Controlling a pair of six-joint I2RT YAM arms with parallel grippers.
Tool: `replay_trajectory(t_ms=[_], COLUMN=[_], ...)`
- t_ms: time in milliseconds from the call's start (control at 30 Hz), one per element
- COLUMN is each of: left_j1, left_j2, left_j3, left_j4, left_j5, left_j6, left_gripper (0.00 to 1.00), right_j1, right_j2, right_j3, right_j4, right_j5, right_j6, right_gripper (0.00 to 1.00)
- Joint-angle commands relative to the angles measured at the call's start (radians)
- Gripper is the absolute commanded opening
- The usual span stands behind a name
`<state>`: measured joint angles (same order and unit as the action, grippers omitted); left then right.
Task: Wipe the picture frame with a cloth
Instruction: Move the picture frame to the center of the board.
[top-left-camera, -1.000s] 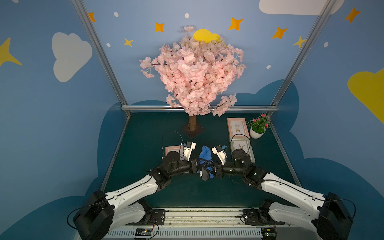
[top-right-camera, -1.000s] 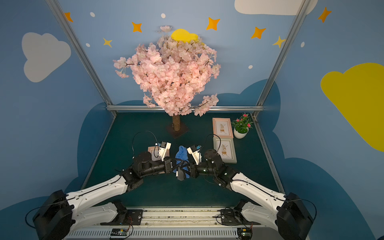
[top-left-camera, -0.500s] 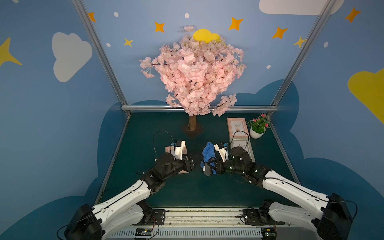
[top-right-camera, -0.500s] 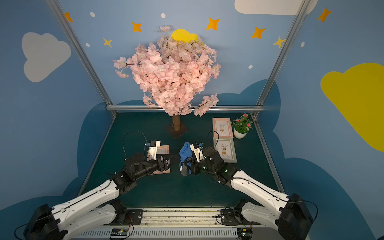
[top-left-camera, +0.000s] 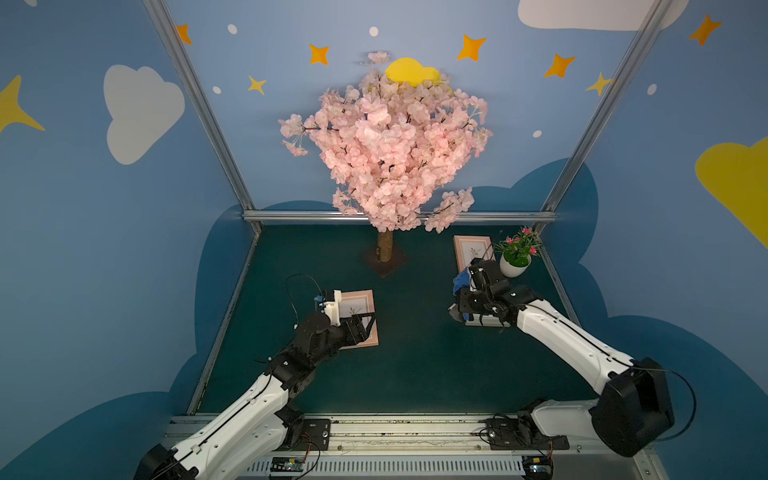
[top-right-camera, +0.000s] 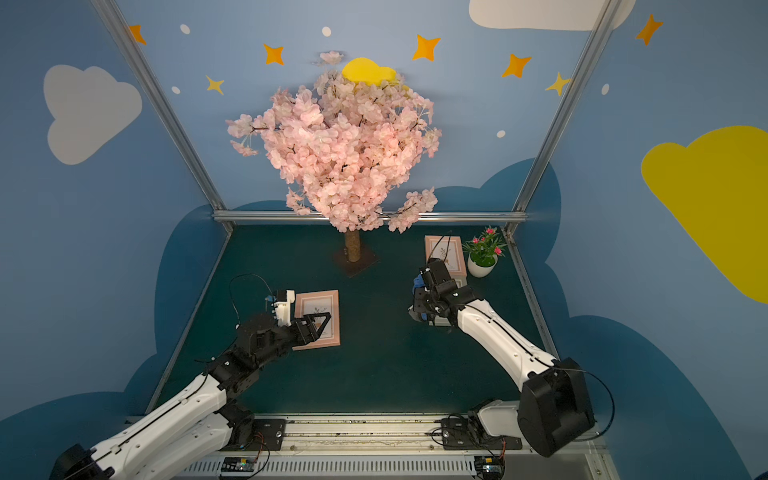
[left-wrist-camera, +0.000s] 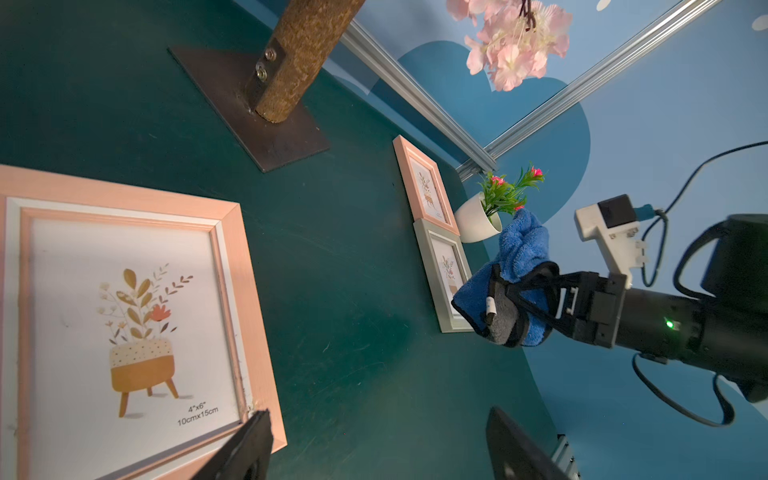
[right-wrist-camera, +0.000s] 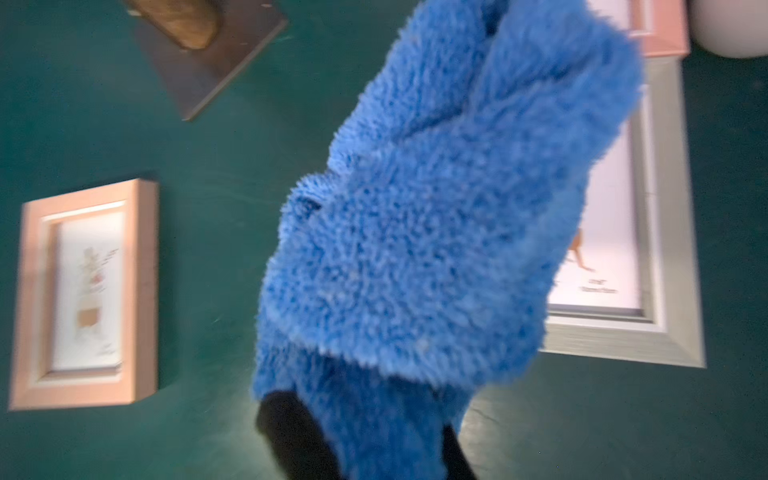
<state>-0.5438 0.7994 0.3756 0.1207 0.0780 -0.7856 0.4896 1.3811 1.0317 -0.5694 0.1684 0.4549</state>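
Behind the cloth (right-wrist-camera: 449, 216), half the grey frame (right-wrist-camera: 669, 208).

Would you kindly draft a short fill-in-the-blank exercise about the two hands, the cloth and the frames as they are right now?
1. The right hand grips a cloth whose plush side is ____.
2. The left hand is at the edge of a pink frame with its jaws ____.
3. Of the three frames on the table, ____ are pink.
4. The small plant stands in a ____ pot.

Missing words: blue; open; two; white.
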Motion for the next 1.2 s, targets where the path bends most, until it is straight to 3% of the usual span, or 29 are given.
replay_trajectory(t_ms=[0,167,400,700,1167], left_j1=[0.003,0.005,0.004,0.005,-0.024], left_j2=[0.006,0.021,0.027,0.070,0.277], left_j3=[-0.004,0.007,0.006,0.010,0.120], left_j4=[0.012,0.001,-0.012,0.013,-0.021], left_j5=[0.035,0.045,0.055,0.050,0.073], left_j6=[-0.001,0.024,0.044,0.048,0.064], left_gripper=[0.81,0.81,0.83,0.83,0.82], right_j1=[-0.037,-0.101,-0.130,-0.109,0.151], right_j2=[0.083,0.264,0.496,0.475,0.338], right_j3=[0.093,0.177,0.246,0.089,-0.034], right_j4=[-0.142,-0.175,-0.264,-0.139,-0.103], right_j5=[0.134,0.126,-0.007,-0.233,-0.274], right_j6=[-0.018,-0.002,-0.011,0.030,0.221], right_gripper=[0.00,0.00,0.00,0.00,0.00])
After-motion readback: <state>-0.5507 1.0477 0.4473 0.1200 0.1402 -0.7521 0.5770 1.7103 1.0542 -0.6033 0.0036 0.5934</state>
